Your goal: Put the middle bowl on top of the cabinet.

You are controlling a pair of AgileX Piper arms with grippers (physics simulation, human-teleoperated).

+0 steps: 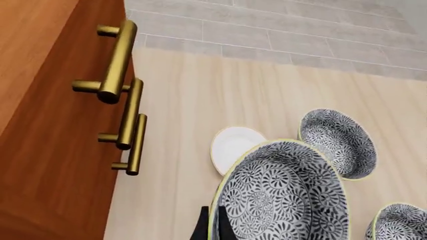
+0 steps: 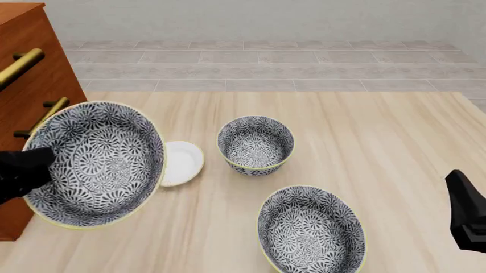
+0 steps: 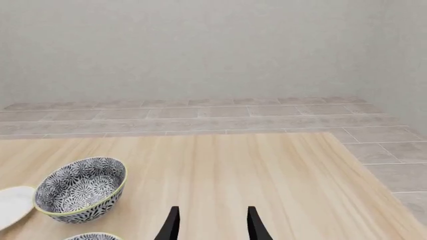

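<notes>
The middle bowl (image 2: 95, 165), wide and black-and-white patterned with a pale yellow rim, hangs tilted in the air beside the cabinet (image 2: 31, 68). My left gripper (image 2: 34, 165) is shut on its left rim. In the left wrist view the bowl (image 1: 280, 190) fills the foreground, with the gripper's (image 1: 212, 227) dark fingers pinching its rim. The reddish-brown cabinet (image 1: 47, 130) with brass bar handles stands close by. My right gripper (image 2: 467, 219) is at the table's right front, open and holding nothing, as the right wrist view (image 3: 213, 227) confirms.
A small white plate (image 2: 182, 162) lies on the table just right of the held bowl. A deeper patterned bowl (image 2: 255, 145) stands mid-table, and another wide patterned bowl (image 2: 311, 230) sits nearer the front. Tiled floor lies beyond the table's far edge.
</notes>
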